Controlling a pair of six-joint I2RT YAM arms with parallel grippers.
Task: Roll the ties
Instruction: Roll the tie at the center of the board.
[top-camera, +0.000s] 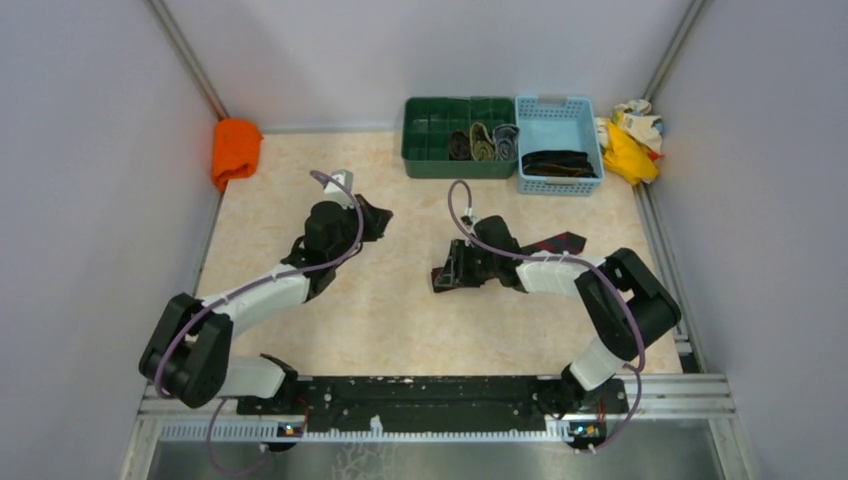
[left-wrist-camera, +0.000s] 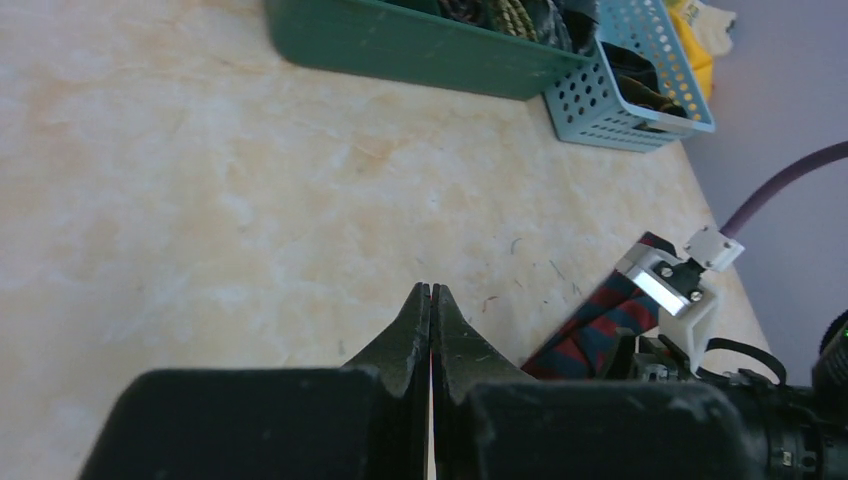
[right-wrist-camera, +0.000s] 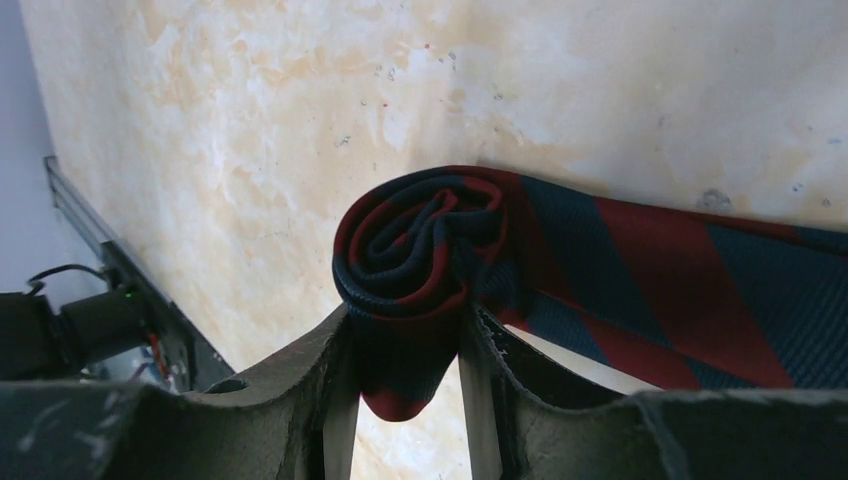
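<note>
Rolling in progress. My right tool (right-wrist-camera: 408, 385) was clamped on the wound end of the red-and-navy tie (right-wrist-camera: 640, 250), which lay on the counter (top-camera: 400, 320) near its middle. Several turns were made and a flat length trailed away behind, so I judged this roll partly done. My left tool (left-wrist-camera: 431, 300) was pressed together on nothing, held over bare counter to the left of the tie and apart from it. Three rolled ties (top-camera: 482, 143) stood in the green tray (top-camera: 430, 165) at the far edge; I took these as finished. Dark ties (top-camera: 558, 163) lay loose in the blue basket (top-camera: 556, 100) touching the tray, apparently left to roll. I could not tell how many there were.
</note>
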